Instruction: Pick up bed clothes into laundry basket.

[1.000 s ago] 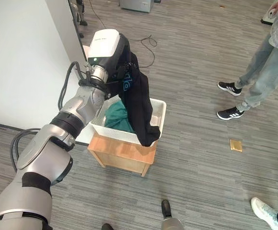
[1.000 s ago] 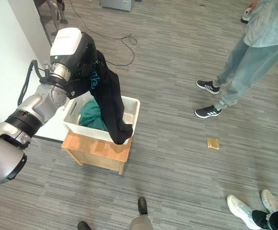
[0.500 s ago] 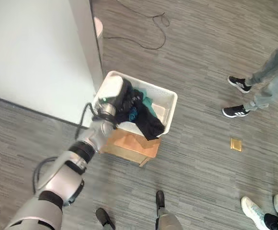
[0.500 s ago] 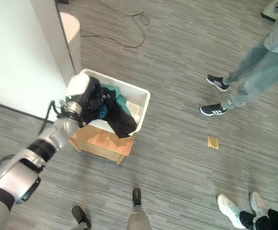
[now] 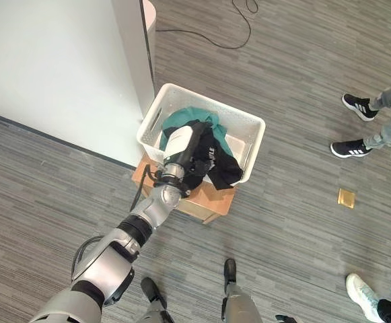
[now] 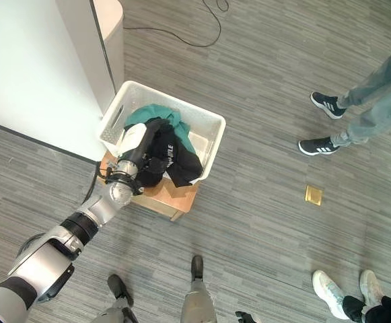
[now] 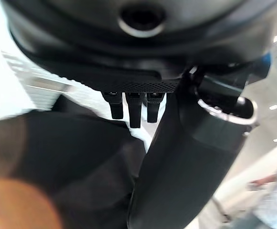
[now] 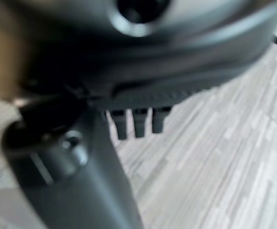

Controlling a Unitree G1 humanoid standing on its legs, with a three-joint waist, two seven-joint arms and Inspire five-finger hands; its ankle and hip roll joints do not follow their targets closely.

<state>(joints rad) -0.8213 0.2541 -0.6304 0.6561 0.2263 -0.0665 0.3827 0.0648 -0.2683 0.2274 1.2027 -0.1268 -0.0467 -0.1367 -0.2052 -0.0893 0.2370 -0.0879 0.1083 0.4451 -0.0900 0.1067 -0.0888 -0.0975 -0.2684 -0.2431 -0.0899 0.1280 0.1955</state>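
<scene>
Now black garment (image 5: 212, 161) under left robot hand (image 5: 185, 149), over basket (image 5: 252, 138) rim.

We count one white laundry basket (image 5: 250, 149), and it sits on one small wooden stand (image 5: 217, 200). Inside it we see two garments: one black piece (image 5: 215, 163) hanging over the near rim and one teal piece (image 5: 182, 119) behind it. On the floor we count one small yellow square (image 5: 346, 198). We make out two black sneakers (image 5: 361, 106) on one person, plus two white shoes (image 5: 369, 294) at the lower corner.
</scene>
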